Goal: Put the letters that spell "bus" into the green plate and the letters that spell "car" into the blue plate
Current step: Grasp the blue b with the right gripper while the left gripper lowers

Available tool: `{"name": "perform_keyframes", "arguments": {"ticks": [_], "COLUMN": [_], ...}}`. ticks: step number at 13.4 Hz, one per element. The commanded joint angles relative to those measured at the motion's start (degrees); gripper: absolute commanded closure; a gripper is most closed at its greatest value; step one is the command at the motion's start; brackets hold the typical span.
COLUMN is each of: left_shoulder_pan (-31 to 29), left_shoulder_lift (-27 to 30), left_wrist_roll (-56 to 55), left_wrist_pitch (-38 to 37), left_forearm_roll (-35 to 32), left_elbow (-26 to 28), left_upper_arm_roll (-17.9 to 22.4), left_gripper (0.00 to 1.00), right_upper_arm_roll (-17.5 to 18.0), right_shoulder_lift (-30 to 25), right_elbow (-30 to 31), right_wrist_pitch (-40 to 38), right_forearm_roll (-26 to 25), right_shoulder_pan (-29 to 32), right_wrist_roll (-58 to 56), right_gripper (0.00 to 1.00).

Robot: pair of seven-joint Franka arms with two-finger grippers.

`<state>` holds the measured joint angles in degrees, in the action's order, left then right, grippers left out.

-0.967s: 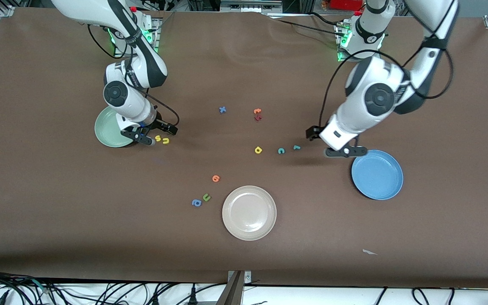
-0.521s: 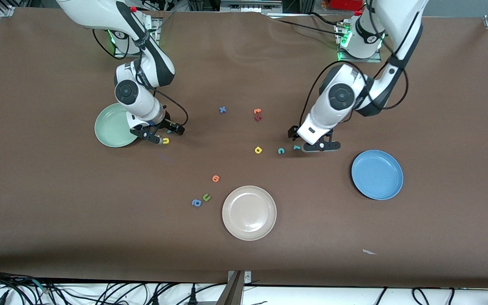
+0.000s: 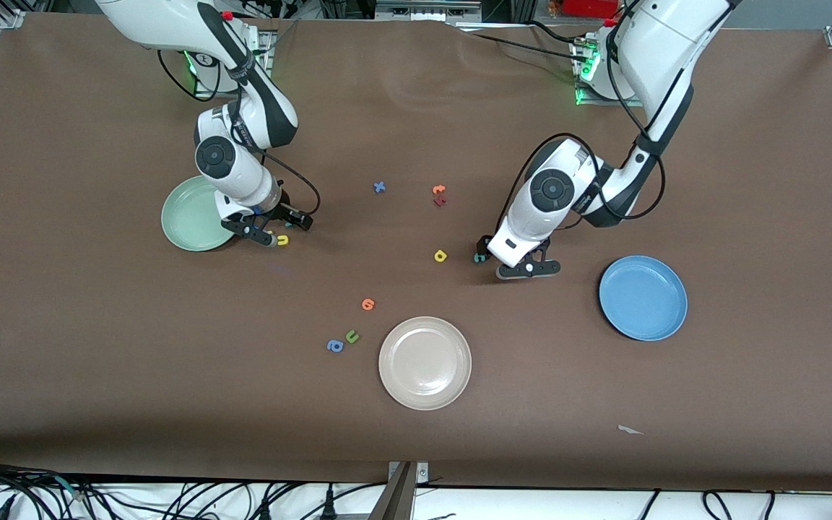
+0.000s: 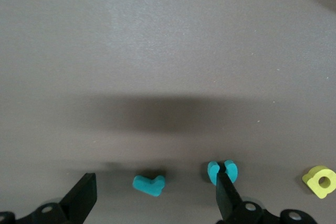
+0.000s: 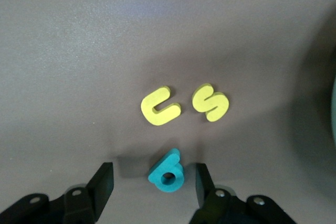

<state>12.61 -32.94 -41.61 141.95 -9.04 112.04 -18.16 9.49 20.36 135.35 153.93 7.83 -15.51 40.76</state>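
In the right wrist view a teal b (image 5: 168, 173) sits between the fingers (image 5: 104, 183) of my right gripper (image 5: 153, 183), which is open with a gap on each side of it. The yellow u (image 5: 160, 106) and yellow s (image 5: 211, 102) lie just past it, beside the green plate (image 3: 186, 213). My left gripper (image 4: 155, 195) is open and low over the table, astride the teal r (image 4: 149, 184). The teal c (image 4: 222, 170) peeks from under one fingertip and the yellow a (image 4: 319, 181) lies outside the jaws. The blue plate (image 3: 643, 297) stands toward the left arm's end.
A cream plate (image 3: 425, 362) sits nearer the front camera at mid-table. An orange letter (image 3: 367, 304), a green u (image 3: 352, 336) and a blue a (image 3: 335, 346) lie beside it. A blue x (image 3: 380, 187) and orange and dark red letters (image 3: 439, 195) lie nearer the robots.
My left gripper has swung from the blue plate's edge to over the teal r and c. My right gripper shifted only slightly by the letters beside the green plate.
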Motion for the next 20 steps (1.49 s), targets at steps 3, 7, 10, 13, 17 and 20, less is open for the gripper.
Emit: {"name": "perform_keyframes", "arguments": {"ticks": [3,7,10,13,17,20], "left_shoulder_pan": [0.57,0.57,0.66,0.84,1.10,1.10], "left_shoulder_lift": [-1.78,-1.78,-1.95,-2.22,-2.31,-2.31], "left_wrist_roll": [-1.63,-1.10,-1.02,-1.02,-1.10,-1.10], "left_wrist_pitch": [-0.54,-1.41,-2.29,-2.38,-2.47,-2.47], "left_forearm_roll": [-2.21,-4.93,-5.02,-5.02,-5.02,-5.02], "left_elbow": [-1.38,-0.42,-0.42,-0.33,-0.24,-0.24], "left_upper_arm_roll": [0.40,0.14,0.14,0.14,0.14,0.14], "left_gripper": [0.01,0.01,0.05,0.15,0.35,0.43], "right_upper_arm_roll": [0.10,-0.17,-0.26,-0.26,-0.26,-0.26], "right_shoulder_lift": [-0.15,0.03,0.29,0.73,0.73,0.73], "right_elbow": [0.09,0.09,0.09,0.09,0.09,0.09], "right_wrist_pitch": [0.93,0.93,0.93,0.93,0.93,0.93], "right_forearm_roll": [0.52,0.52,0.52,0.52,0.52,0.52], "right_shoulder_pan": [0.57,1.18,1.18,1.10,1.18,1.10], "right_wrist_roll": [-0.85,-2.44,-2.44,-2.53,-2.52,-2.44], "right_gripper": [0.32,0.45,0.57,0.59,0.76,0.76]}}
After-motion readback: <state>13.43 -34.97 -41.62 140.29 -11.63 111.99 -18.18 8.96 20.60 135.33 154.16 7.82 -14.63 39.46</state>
